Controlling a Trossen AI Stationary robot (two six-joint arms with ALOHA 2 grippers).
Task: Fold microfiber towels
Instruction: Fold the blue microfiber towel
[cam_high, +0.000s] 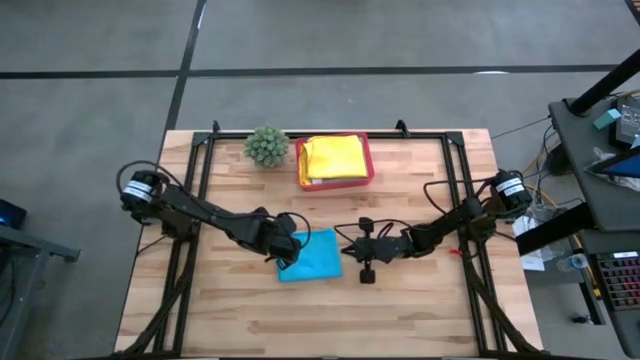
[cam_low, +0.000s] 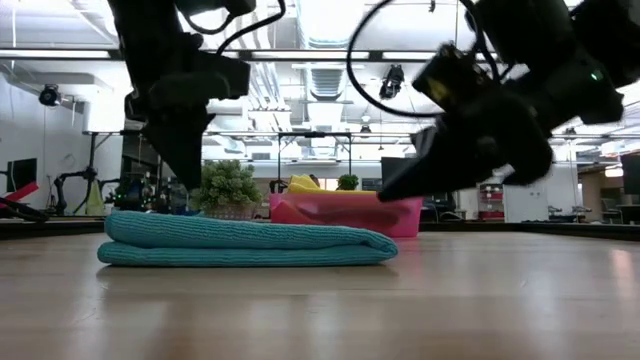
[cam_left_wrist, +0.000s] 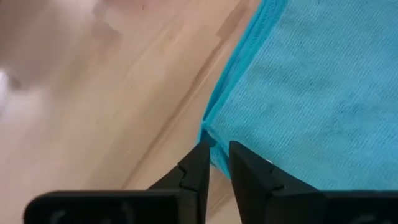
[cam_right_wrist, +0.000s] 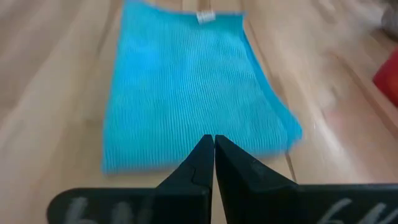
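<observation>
A teal microfiber towel lies folded flat on the wooden table, with a white tag at its far end in the right wrist view. My left gripper hangs just above the towel's left edge, pointing steeply down, with a narrow gap between its fingertips. Its fingers end clear of the cloth in the low view. My right gripper is shut with nothing in it and slants down over the towel's right end. Yellow towels lie in the pink tray.
The pink tray stands at the table's far middle with a small spiky green plant to its left. Bare wood lies in front of the towel toward the near edge. Black frame rails run along both sides of the table.
</observation>
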